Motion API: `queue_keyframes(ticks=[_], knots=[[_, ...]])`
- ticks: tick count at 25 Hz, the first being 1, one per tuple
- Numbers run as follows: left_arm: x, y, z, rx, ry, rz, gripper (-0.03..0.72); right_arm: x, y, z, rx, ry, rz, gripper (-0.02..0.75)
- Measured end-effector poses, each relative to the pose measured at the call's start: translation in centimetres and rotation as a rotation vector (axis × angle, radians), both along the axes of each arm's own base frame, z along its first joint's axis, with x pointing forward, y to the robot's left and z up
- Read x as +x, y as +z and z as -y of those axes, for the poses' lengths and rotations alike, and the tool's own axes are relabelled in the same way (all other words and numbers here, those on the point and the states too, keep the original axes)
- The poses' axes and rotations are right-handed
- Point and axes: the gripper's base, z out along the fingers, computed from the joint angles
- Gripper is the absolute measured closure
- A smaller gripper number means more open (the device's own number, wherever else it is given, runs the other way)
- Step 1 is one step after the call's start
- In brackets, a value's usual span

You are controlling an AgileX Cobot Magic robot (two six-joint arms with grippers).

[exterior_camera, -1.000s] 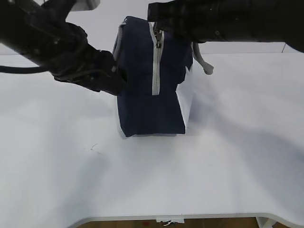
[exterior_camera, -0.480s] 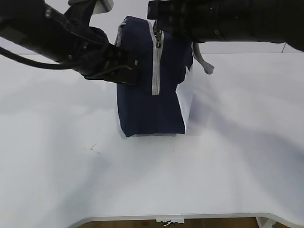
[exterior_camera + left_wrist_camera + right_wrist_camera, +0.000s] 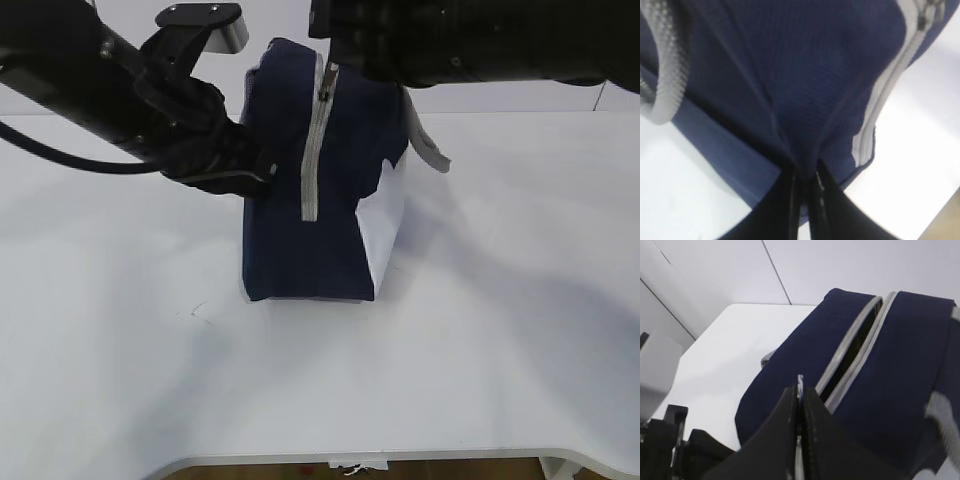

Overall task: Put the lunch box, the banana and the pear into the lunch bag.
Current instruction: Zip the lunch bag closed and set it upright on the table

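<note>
Exterior: bag (image 3: 320, 175) upright mid-table (image 3: 480, 330), leaning slightly left. Zipper (image 3: 312, 150) runs down front face. Left gripper (image 3: 262, 172) at bag's left edge. Right gripper (image 3: 325, 75) at zipper top.

Left wrist: fingers (image 3: 790, 200) closed, pinching fold of navy fabric; grey strap (image 3: 665, 65) upper left.

Right wrist: fingers (image 3: 785, 430) closed on zipper pull (image 3: 800, 382); zipper parted along top.

Looks like a lab or test room: bare white table (image 3: 480, 330), plain pale wall (image 3: 230, 80) on the far side.
</note>
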Motion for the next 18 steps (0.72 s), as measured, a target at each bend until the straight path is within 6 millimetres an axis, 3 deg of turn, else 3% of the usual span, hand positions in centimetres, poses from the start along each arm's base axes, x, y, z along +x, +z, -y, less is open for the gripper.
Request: queue_keyframes(ticks=[6, 13, 18], knots=[[-0.7, -0.1, -1.0, 0.149, -0.083, -0.001, 0.689, 0.2, 1.0, -0.3, -0.022, 0.006, 0.002, 0.737], [-1.6, 1.3, -1.6, 0.161, -0.100, 0.012, 0.690, 1.8, 1.5, -0.9, -0.054, 0.006, 0.017, 0.737], [-2.1, 2.1, -1.9, 0.158, -0.105, 0.019, 0.690, 3.5, 1.6, -0.3, -0.066, -0.031, 0.021, 0.737]])
